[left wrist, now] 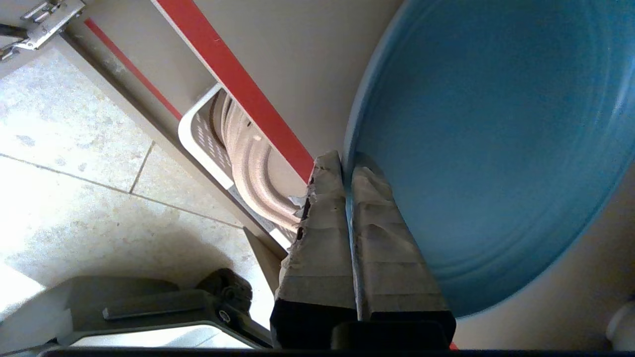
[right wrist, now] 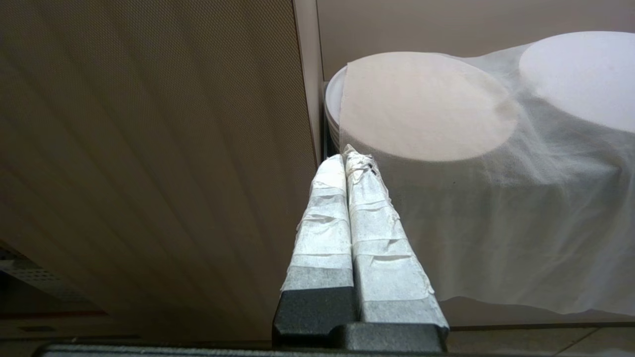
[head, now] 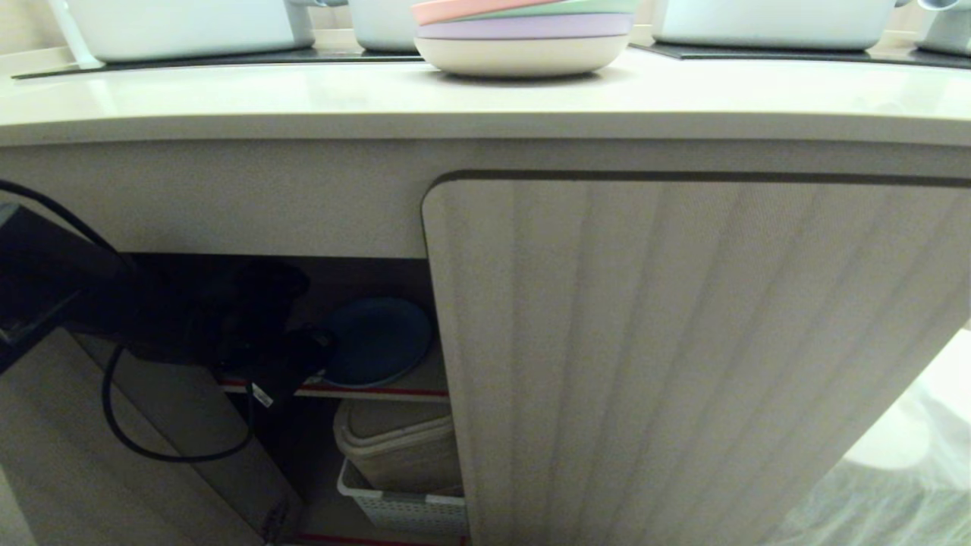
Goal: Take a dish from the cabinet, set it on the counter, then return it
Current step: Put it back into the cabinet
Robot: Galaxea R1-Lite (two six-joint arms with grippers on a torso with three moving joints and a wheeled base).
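Observation:
The light blue dish (head: 379, 341) is inside the cabinet (head: 683, 364), over the shelf edged in red tape (head: 364, 392). I cannot tell whether it rests on the shelf or hangs just above it. My left gripper (head: 318, 353) reaches in through the open left side. In the left wrist view, the left gripper (left wrist: 346, 161) is shut on the near rim of the dish (left wrist: 486, 139), and the rim runs between the taped fingers (left wrist: 322, 233). The counter (head: 303, 95) spans the top. My right gripper (right wrist: 347, 158) is shut on nothing, parked beside the ribbed door, outside the head view.
A pink-topped stack of pastel plates (head: 523, 34) and white pots (head: 182, 26) stand on the counter. Under the shelf a white basket (head: 402, 508) holds beige ware. The opened door (head: 152, 455) hangs at the left. Cloth-covered round shapes (right wrist: 426, 104) lie by the right gripper.

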